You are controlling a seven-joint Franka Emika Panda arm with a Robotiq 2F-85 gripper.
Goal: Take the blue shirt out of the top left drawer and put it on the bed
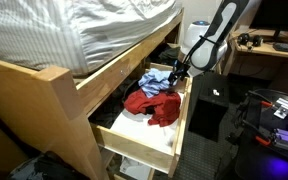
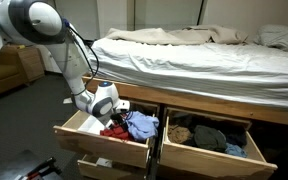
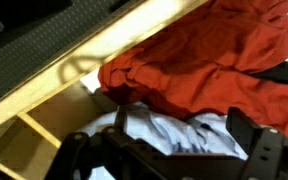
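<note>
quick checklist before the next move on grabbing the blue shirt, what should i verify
1. Top left drawer pulled open: ok.
2. Blue shirt exposed on top of the pile: ok.
3. Gripper open and empty: ok, the fingers are spread in the wrist view.
4. Gripper lined up on the blue shirt rather than the red garment: cannot tell. Pale blue fabric lies between the fingers, but the red lies right beside it.
5. Fingers already touching the fabric: cannot tell.
6. Bed has open surface for the drop: ok.
</note>
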